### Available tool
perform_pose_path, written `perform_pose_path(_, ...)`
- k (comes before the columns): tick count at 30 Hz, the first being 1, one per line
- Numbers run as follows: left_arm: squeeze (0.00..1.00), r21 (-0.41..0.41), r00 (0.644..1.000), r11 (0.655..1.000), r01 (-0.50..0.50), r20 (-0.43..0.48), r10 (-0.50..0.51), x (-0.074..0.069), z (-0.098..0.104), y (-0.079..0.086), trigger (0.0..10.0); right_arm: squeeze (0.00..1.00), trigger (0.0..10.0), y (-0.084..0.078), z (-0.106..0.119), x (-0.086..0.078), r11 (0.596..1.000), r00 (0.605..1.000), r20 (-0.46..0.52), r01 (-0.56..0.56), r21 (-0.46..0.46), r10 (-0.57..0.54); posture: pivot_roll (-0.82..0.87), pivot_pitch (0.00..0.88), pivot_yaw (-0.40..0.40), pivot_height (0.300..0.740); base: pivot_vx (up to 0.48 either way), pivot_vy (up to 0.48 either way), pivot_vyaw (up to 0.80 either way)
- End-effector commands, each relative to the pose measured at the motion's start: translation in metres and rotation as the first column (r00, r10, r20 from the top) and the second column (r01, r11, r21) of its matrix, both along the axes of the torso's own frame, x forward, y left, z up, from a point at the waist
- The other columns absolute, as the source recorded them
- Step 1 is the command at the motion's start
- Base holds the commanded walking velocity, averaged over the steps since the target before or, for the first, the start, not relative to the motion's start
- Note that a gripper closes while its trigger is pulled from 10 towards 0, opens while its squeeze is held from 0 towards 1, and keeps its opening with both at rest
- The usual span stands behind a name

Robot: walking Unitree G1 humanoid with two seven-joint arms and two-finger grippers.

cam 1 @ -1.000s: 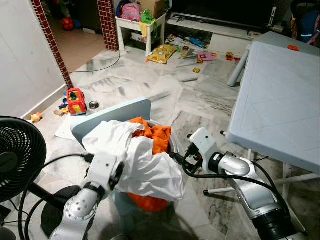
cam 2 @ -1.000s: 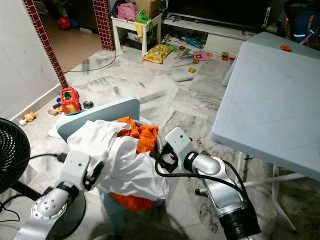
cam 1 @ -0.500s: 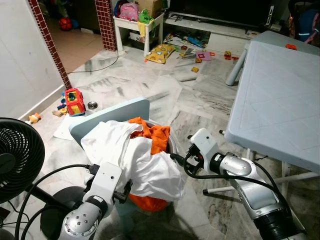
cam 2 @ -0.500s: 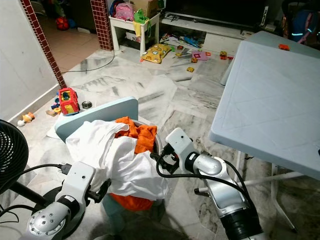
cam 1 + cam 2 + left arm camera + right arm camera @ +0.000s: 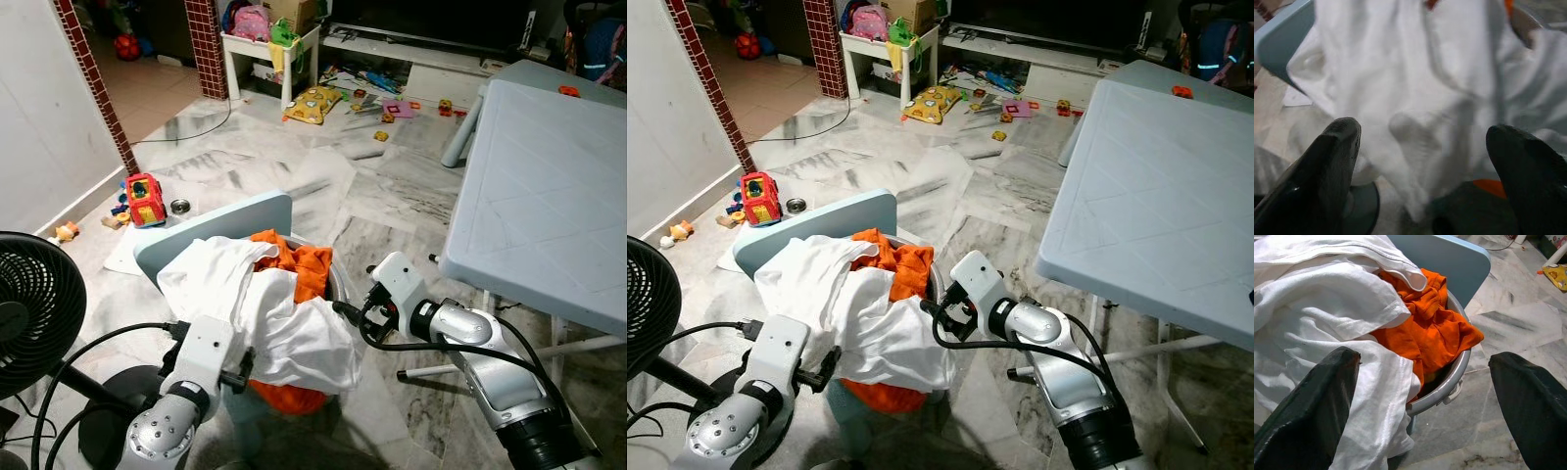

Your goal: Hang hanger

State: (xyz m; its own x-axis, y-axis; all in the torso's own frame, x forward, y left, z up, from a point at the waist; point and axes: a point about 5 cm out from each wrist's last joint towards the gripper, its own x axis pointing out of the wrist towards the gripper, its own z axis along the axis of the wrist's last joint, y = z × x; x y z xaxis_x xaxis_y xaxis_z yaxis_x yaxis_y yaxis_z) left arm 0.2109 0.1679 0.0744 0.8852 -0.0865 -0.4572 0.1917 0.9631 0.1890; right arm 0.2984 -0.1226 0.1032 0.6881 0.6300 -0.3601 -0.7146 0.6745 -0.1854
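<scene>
Pale blue plastic, the folding table (image 5: 549, 186) stands well off to the right gripper's outer side. A white garment (image 5: 265, 308) drapes over a grey metal basin (image 5: 1449, 384) set on a light blue chair (image 5: 211, 227), with an orange cloth (image 5: 1432, 325) bunched under it. The left gripper (image 5: 1422, 147) hangs just before the white fabric, fingers spread wide, holding nothing. The right gripper (image 5: 1425, 382) faces the basin's rim, its fingers likewise wide apart and empty. No hanger can be made out; perhaps one is buried under the clothes.
</scene>
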Motion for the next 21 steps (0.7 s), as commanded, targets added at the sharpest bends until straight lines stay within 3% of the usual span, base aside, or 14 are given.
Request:
perform_pose_path(1, 0.0, 0.001, 1.0, 1.0, -0.015, 0.003, 0.015, 0.002, -0.003, 0.008, 10.0, 0.0, 10.0, 0.0, 0.004, 0.0, 1.0, 1.0, 0.01, -0.003, -0.002, 0.003, -0.02, 0.074, -0.026, 0.74, 0.0, 0.0, 0.0)
perform_pose_path(10, 0.0, -0.011, 1.0, 1.0, -0.017, 0.009, 0.017, 0.005, -0.013, 0.01, 10.0, 0.0, 10.0, 0.001, 0.003, -0.001, 1.0, 1.0, 0.008, -0.007, -0.002, 0.007, -0.02, 0.076, -0.028, 0.74, 0.0, 0.0, 0.0)
perform_pose_path(21, 0.0, -0.027, 0.995, 0.996, 0.086, 0.053, -0.084, 0.021, -0.009, -0.013, 10.0, 0.0, 10.0, 0.001, 0.002, -0.002, 1.0, 1.0, 0.008, -0.001, -0.002, 0.001, -0.03, 0.079, -0.018, 0.74, 0.0, 0.0, 0.0)
